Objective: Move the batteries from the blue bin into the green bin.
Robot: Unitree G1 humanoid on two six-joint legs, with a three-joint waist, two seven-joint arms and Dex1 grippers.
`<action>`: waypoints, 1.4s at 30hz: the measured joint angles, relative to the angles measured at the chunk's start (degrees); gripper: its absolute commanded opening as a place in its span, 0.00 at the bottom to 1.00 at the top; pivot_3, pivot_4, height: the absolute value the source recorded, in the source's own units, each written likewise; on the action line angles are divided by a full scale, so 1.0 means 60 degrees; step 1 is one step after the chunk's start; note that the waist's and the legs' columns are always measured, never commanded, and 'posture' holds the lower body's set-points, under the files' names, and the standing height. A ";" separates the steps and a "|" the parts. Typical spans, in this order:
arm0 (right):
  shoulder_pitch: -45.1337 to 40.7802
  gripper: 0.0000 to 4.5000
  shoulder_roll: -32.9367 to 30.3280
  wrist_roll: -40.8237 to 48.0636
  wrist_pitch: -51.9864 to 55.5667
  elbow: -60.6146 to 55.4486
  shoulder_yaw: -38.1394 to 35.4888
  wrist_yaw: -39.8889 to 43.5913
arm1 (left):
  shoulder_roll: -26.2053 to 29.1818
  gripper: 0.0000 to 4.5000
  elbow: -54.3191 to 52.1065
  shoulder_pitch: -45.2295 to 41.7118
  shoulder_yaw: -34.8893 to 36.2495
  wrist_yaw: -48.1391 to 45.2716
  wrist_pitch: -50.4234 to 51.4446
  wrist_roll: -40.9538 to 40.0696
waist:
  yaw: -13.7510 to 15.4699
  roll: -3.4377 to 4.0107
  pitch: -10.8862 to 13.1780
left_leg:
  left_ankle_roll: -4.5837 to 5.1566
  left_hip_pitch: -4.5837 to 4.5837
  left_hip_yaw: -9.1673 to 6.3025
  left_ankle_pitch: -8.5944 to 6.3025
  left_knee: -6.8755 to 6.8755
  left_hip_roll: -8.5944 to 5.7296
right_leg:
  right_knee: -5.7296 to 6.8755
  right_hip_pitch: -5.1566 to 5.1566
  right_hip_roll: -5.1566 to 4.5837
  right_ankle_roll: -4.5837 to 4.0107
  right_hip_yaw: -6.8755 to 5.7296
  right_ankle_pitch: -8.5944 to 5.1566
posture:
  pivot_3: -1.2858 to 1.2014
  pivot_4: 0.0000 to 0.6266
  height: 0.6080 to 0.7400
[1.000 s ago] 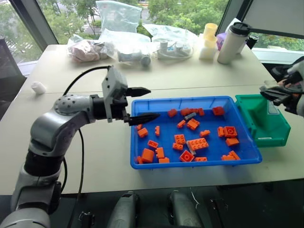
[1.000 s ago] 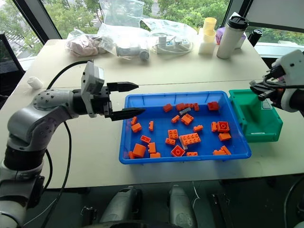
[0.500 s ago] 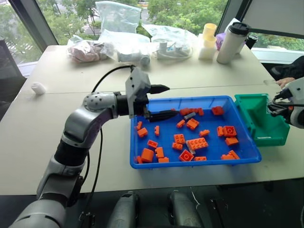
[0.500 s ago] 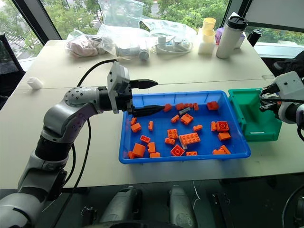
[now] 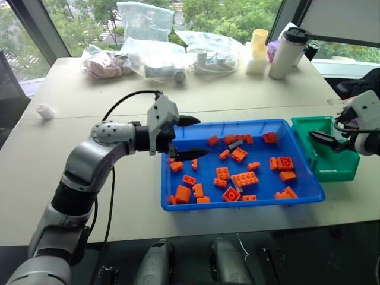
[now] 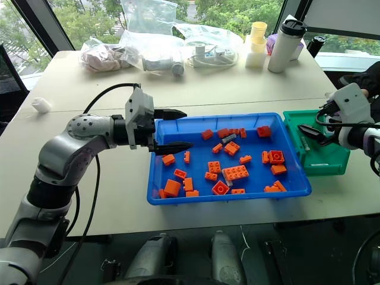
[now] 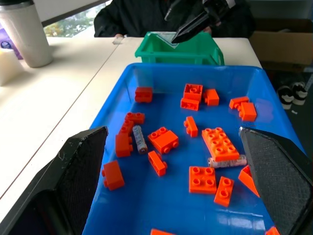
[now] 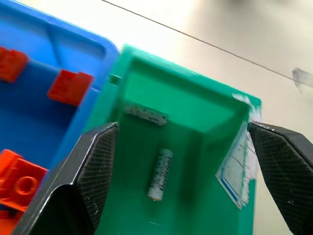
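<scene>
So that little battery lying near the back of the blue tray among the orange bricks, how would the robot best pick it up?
Probably from straight above, pinching the battery across its slim middle. It lies flat on the floor of the blue bin, with orange bricks close on both long sides, so a sideways approach looks blocked. The fingers should straddle its width, slipping into the narrow gaps beside it. The left gripper, open over that end, seems nearest.

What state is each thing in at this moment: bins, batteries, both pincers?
Large shallow blue plastic bin: holds orange toy bricks and two slim grey metal batteries.
Small deep green plastic bin: one battery lying inside.
Left pincer: open, empty, over the blue bin's left end.
Right pincer: open, empty, above the green bin.
Tumbler: upright, lidded.
</scene>
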 measured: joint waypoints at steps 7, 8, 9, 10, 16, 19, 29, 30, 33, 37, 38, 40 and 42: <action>0.0285 0.99 -0.0959 0.2145 -0.0027 -0.2779 0.1012 0.3334 | 0.1644 1.00 -0.0502 0.0559 -0.0107 -0.1156 -0.0070 0.0343 | 0.0016 -0.0004 0.0003 | 0.0002 0.0001 -0.0009 -0.0001 0.0009 0.0002 | -0.0005 0.0014 -0.0003 0.0001 -0.0010 0.0000 | 0.52 0.24 1.00; 0.0181 0.99 -0.0955 0.2184 -0.0110 -0.2844 0.1349 0.3537 | 0.1703 1.00 -0.0568 0.0567 -0.0100 -0.1217 -0.0090 0.0343 | 0.0017 -0.0006 0.0004 | 0.0002 0.0001 -0.0009 -0.0001 0.0013 0.0001 | -0.0006 0.0017 -0.0005 0.0000 -0.0011 0.0000 | 0.52 0.24 1.00; 0.0008 0.99 -0.0907 0.2142 -0.0280 -0.2780 0.1769 0.3687 | 0.1796 1.00 -0.0637 0.0588 -0.0083 -0.1268 -0.0108 0.0345 | 0.0032 -0.0006 0.0004 | 0.0002 0.0001 -0.0009 -0.0001 0.0014 -0.0003 | -0.0006 0.0018 -0.0012 0.0000 -0.0012 0.0000 | 0.52 0.24 1.00; -0.0206 0.99 -0.0781 0.2042 -0.0536 -0.2625 0.2149 0.3806 | 0.1874 1.00 -0.0648 0.0606 -0.0057 -0.1314 -0.0117 0.0349 | 0.0033 -0.0007 0.0004 | 0.0002 0.0001 -0.0009 -0.0001 0.0015 -0.0004 | -0.0006 0.0018 -0.0013 0.0001 -0.0014 0.0000 | 0.52 0.24 1.00; -0.0743 0.99 -0.0768 0.1088 -0.2200 -0.1665 0.3770 0.5106 | 0.2169 1.00 -0.0720 0.0722 0.0097 -0.1431 -0.0109 0.0342 | 0.0023 -0.0007 0.0005 | 0.0001 -0.0005 -0.0013 -0.0001 0.0011 -0.0005 | -0.0010 0.0009 -0.0015 0.0001 -0.0021 -0.0001 | 0.52 0.24 1.00; -0.0993 0.99 -0.0787 0.0665 -0.2824 -0.1255 0.4255 0.5697 | 0.2257 1.00 -0.0807 0.0728 0.0241 -0.1432 -0.0071 0.0330 | 0.0021 -0.0007 0.0005 | 0.0001 -0.0005 -0.0013 -0.0001 0.0011 -0.0003 | -0.0010 0.0009 -0.0014 0.0001 -0.0021 -0.0001 | 0.52 0.24 1.00; -0.2155 0.99 0.0184 -0.0814 -0.5044 0.0783 0.5716 0.6995 | 0.2327 1.00 -0.0816 0.0743 0.0337 -0.1289 -0.0011 0.0383 | 0.0013 -0.0006 0.0005 | 0.0000 -0.0005 -0.0012 -0.0001 0.0011 -0.0003 | -0.0007 0.0003 -0.0013 0.0001 -0.0021 -0.0001 | 0.52 0.24 1.00; -0.2237 0.99 0.0275 -0.0939 -0.5229 0.0979 0.5821 0.7086 | 0.2327 1.00 -0.0821 0.0748 0.0338 -0.1285 0.0036 0.0379 | 0.0014 -0.0006 0.0005 | 0.0000 -0.0005 -0.0012 -0.0001 0.0012 -0.0004 | -0.0006 0.0003 -0.0013 0.0001 -0.0021 -0.0001 | 0.52 0.24 1.00; -0.2423 0.99 0.0520 -0.1282 -0.5694 0.1516 0.5993 0.7307 | 0.2334 1.00 -0.0833 0.0857 0.0342 -0.1288 0.0084 0.0375 | 0.0022 -0.0006 0.0005 | 0.0000 -0.0005 -0.0012 -0.0001 0.0012 -0.0004 | -0.0006 0.0003 -0.0015 0.0001 -0.0021 -0.0001 | 0.52 0.24 1.00; -0.2587 0.99 0.0759 -0.1563 -0.6048 0.2000 0.6121 0.7495 | 0.2340 1.00 -0.0831 0.0900 0.0345 -0.1283 0.0087 0.0383 | 0.0021 -0.0006 0.0005 | 0.0000 -0.0005 -0.0012 -0.0001 0.0012 -0.0005 | -0.0006 0.0003 -0.0017 0.0001 -0.0021 -0.0001 | 0.52 0.24 1.00; -0.2628 0.99 0.0850 -0.1631 -0.6131 0.2138 0.6155 0.7539 | 0.2340 1.00 -0.0829 0.0901 0.0344 -0.1275 0.0085 0.0388 | 0.0018 -0.0006 0.0005 | 0.0000 -0.0005 -0.0012 -0.0001 0.0012 -0.0005 | -0.0006 0.0003 -0.0016 0.0001 -0.0021 0.0000 | 0.52 0.24 1.00; -0.2652 0.94 0.0952 -0.1731 -0.6266 0.2349 0.6185 0.7590 | 0.2340 1.00 -0.0829 0.0903 0.0344 -0.1234 0.0080 0.0397 | 0.0016 -0.0006 0.0005 | 0.0000 -0.0005 -0.0012 0.0000 0.0012 -0.0005 | -0.0005 0.0002 -0.0016 0.0001 -0.0021 -0.0001 | 0.52 0.24 1.00; -0.2659 0.82 0.1059 -0.1830 -0.6359 0.2565 0.6202 0.7624 | 0.2340 1.00 -0.0829 0.0909 0.0344 -0.1208 0.0074 0.0422 | 0.0017 -0.0007 0.0005 | -0.0001 -0.0005 -0.0012 0.0000 0.0013 -0.0005 | -0.0004 0.0002 -0.0017 0.0001 -0.0021 0.0000 | 0.52 0.24 1.00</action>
